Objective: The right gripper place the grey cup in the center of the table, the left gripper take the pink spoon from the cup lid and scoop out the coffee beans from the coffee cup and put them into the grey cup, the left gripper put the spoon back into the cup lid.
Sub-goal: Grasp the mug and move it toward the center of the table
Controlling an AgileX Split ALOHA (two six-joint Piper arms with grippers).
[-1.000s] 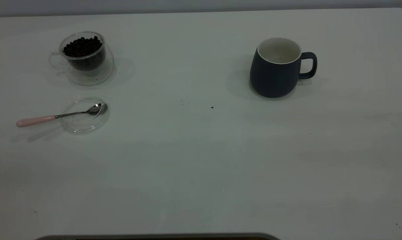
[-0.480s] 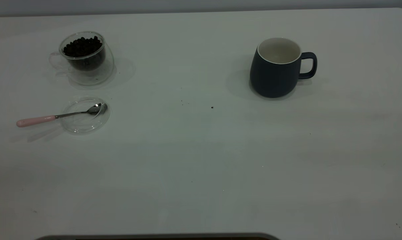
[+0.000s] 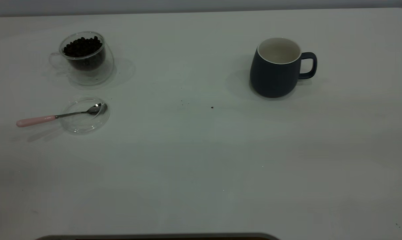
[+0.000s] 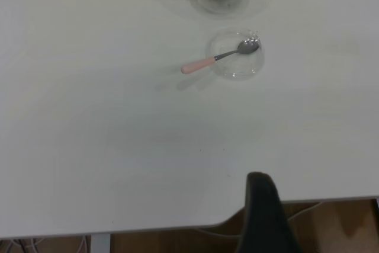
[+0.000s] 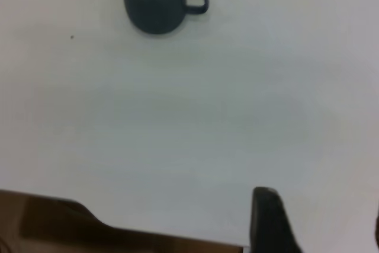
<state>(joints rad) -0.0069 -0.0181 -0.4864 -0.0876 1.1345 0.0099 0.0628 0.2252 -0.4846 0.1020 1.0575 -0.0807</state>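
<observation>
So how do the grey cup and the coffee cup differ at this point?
The grey cup is opaque dark blue-grey with a white inside; the coffee cup is clear double-walled glass. The grey cup looks empty, while the coffee cup holds coffee beans. In the exterior view, the grey cup's handle points right and the coffee cup's points left. Both stand upright on the table, untouched by any gripper.

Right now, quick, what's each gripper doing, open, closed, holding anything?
Left gripper: holding nothing, back at the table edge; open or closed cannot be told.
Right gripper: holding nothing, far from the grey cup; cannot be told either.
</observation>
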